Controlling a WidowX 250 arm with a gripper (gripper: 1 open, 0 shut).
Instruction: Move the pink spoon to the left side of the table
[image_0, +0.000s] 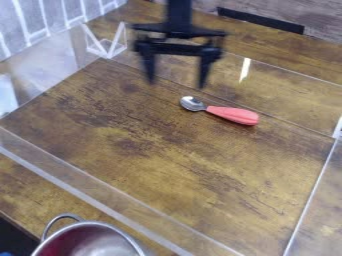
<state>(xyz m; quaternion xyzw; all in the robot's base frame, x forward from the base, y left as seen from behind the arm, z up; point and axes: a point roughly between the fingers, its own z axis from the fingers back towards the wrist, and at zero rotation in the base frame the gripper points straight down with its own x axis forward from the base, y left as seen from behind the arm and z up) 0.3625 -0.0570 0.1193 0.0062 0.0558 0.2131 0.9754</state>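
Observation:
The pink spoon (222, 110) lies flat on the dark wood table (160, 150), right of centre, its silver bowl to the left and its salmon-pink handle running right. My black gripper (175, 72) hangs above the table just behind and left of the spoon's bowl. Its two fingers (148, 66) stand wide apart and point down. It is open, with nothing between the fingers, and it does not touch the spoon.
Clear acrylic walls (134, 205) border the table on all sides. A large steel bowl (87, 241) sits outside the front wall at the bottom left. A reflective strip (245, 71) shows on the back right wall.

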